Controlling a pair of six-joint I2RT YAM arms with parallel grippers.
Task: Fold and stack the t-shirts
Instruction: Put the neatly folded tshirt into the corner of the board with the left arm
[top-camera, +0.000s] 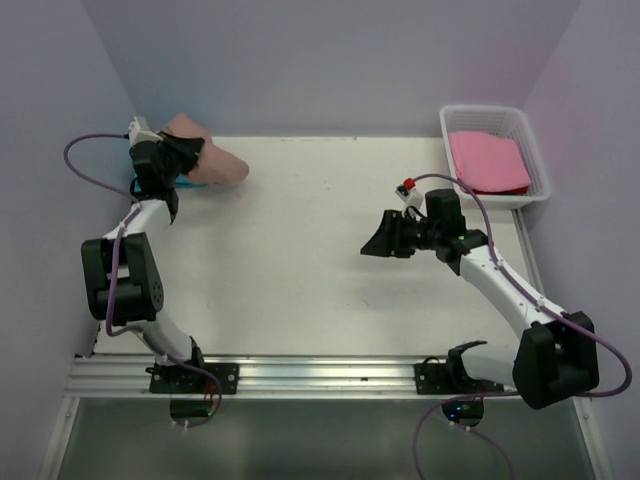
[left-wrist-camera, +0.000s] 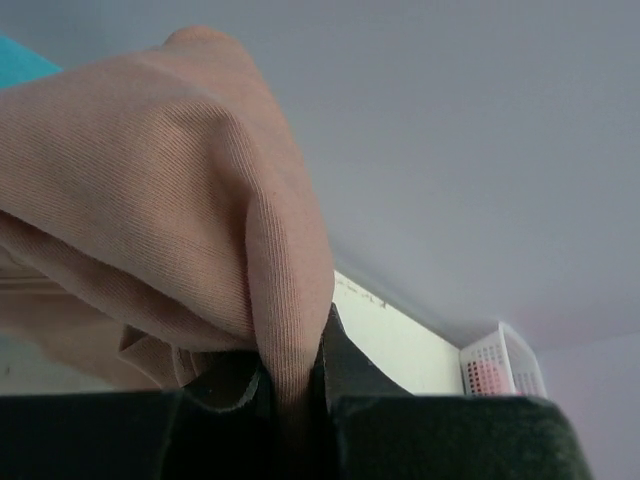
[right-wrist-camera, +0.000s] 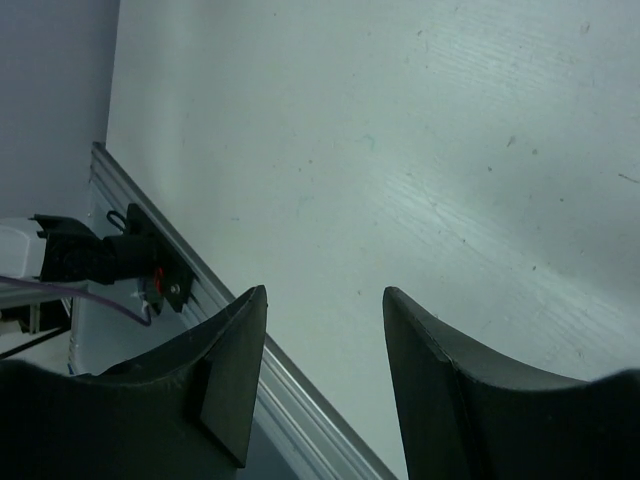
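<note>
My left claw (top-camera: 190, 152) is clamped on the salmon-brown tee (top-camera: 218, 165) at the far left corner of the counter (top-camera: 300, 280) — teal tee (left-wrist-camera: 22, 62) peeking out behind. Right claw (top-camera: 376, 243) hangs open and empty mid-counter; the pink tee (top-camera: 488, 160) sits in the white basket (top-camera: 541, 170).

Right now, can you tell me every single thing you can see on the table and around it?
salmon-brown t-shirt: one, dusty salmon-brown, bunched up at the far left corner of the table.
teal t-shirt: one, teal, only a sliver shows, far left beside the salmon-brown one.
pink t-shirt: one, bright pink, lying flat in the basket.
basket: one, white, far right corner.
table: one, white.
rail: one, silver, along the near edge.
left gripper: one, black, pinching the salmon-brown t-shirt.
right gripper: one, black, open and holding nothing, over the table right of the middle.
</note>
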